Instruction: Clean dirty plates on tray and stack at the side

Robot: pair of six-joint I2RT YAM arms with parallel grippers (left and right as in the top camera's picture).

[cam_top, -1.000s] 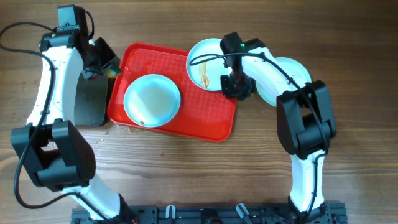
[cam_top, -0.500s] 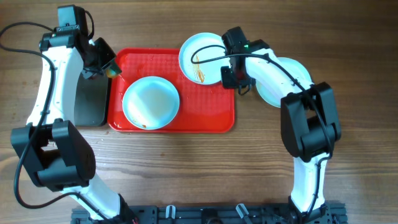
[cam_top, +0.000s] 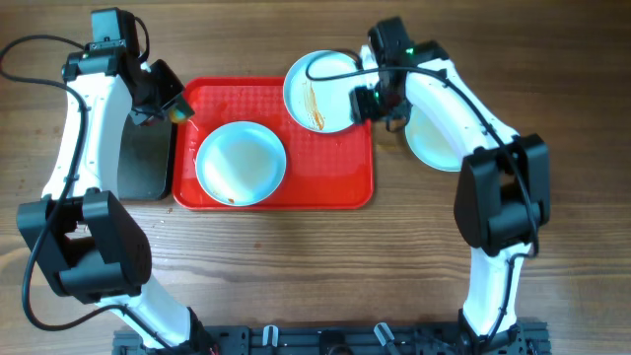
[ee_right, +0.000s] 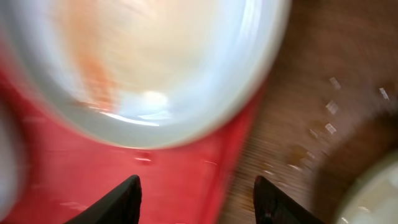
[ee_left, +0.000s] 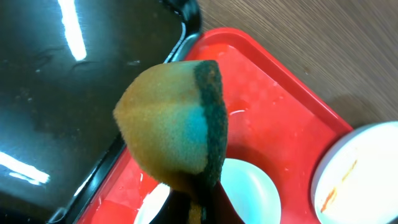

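Hard to see: the right wrist view is all smeared, so the streaked plate is blurred there, though its rim and orange streak still show.
Hidden: the right arm covers part of the third plate, so we cannot tell if it is dirty.
Cut off: in the left wrist view the sponge fills the middle and hides most of the left hand.
Plates: round, white and shallow. One has orange-brown streaks. The middle plate looks nearly clean to us (just a small brown spot at its lower edge).
Where: the middle plate lies on the red tray. The streaked plate sits at the tray's far right corner, poking over the rim. The third plate is on the bench, right of the tray.
Left hand: squeezed tight on the sponge, over the tray's far left corner, by the black tray.
Right hand: fingers apart, nothing between them, just beside the streaked plate.
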